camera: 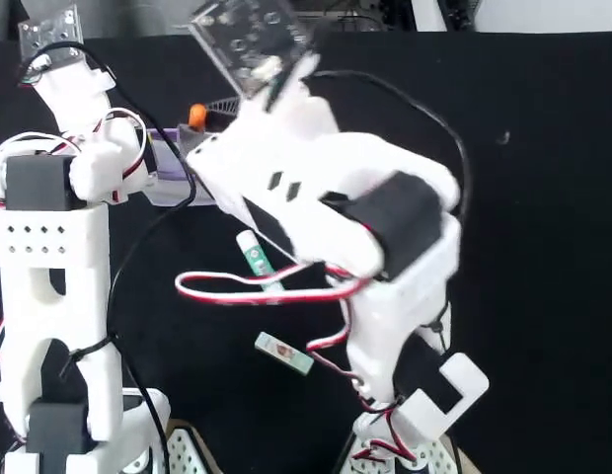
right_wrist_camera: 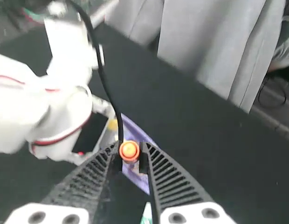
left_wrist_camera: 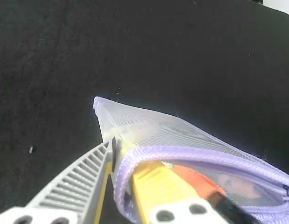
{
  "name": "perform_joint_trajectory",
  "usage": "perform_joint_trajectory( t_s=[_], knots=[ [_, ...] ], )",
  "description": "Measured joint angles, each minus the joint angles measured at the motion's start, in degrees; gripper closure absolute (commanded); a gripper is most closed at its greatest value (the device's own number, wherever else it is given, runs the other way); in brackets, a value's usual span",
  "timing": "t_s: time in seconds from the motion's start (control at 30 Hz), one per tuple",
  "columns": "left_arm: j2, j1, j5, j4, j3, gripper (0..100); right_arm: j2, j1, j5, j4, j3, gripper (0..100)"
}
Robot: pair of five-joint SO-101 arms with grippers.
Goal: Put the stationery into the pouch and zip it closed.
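The pen (right_wrist_camera: 129, 150) may snag the pouch (left_wrist_camera: 182, 135).
Your right claw (right_wrist_camera: 129, 148) holds it; your left claw (left_wrist_camera: 123, 156) pinches a rim that may slip.

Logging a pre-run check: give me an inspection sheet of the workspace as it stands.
Surface: black table, bare on the far side.
Job's things: mesh pouch unzipped; orange item held close to it; green-and-white stick and small flat piece lying on the table.
Clutter: nothing seen.
Grippers: left gripper shut on the pouch's rim; right gripper shut on the orange item.
Cables: red-and-white wires hang in a loop off the right arm; black cable arcs over it.
Surroundings: grey fabric behind the table.
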Motion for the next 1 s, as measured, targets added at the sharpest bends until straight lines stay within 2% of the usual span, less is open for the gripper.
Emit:
perform_joint_trajectory(
  t_s=[0.3, 0.53, 0.77, 1.0],
  knots=[
    [0.0, 0.0, 0.0, 0.0, 0.0, 97, 0.0, -0.1, 3.1, -3.8, 13.9, 98.2],
    [0.0, -0.1, 0.0, 0.0, 0.0, 97, 0.0, -0.1, 3.3, -4.9, 15.5, 98.2],
    [0.0, -0.1, 0.0, 0.0, 0.0, 97, 0.0, -0.1, 3.3, -4.9, 15.5, 82.8],
    [0.0, -0.2, 0.0, 0.0, 0.0, 97, 0.0, -0.1, 3.2, -4.9, 15.5, 82.2]
  ],
)
